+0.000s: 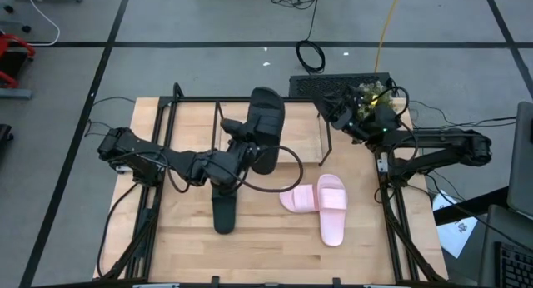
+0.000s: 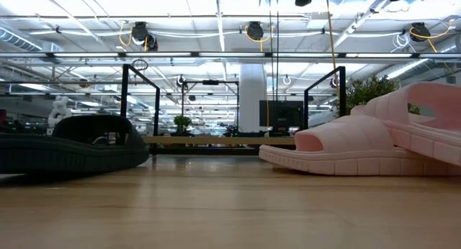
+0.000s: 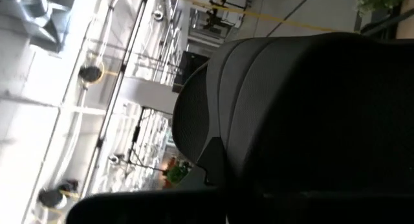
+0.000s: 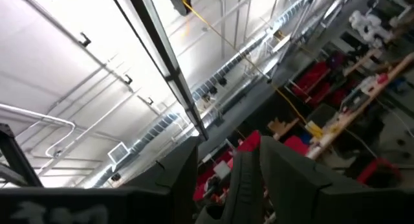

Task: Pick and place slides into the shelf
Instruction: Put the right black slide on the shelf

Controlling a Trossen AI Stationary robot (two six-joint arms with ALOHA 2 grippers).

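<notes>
Two matte black slides: one flat on the wooden table (image 1: 191, 246) at (image 1: 224, 211), one (image 1: 266, 121) clamped by the left gripper (image 1: 241, 151) over the shelf (image 1: 325, 142). Two pink slides (image 1: 321, 201) overlap, ridged soles. Right gripper (image 1: 350, 113): fingers unclear.

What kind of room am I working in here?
Likely a large robotics lab or workshop. The low view shows a high ceiling with strip lights and hanging cable reels; the right wrist view shows workbenches cluttered with gear.

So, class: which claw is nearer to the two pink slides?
Right, narrowly, as far as the high view shows. The right claw is up beyond the pink slides, near the table's far edge. The left claw sits off to their side, shut on a black slide.
</notes>
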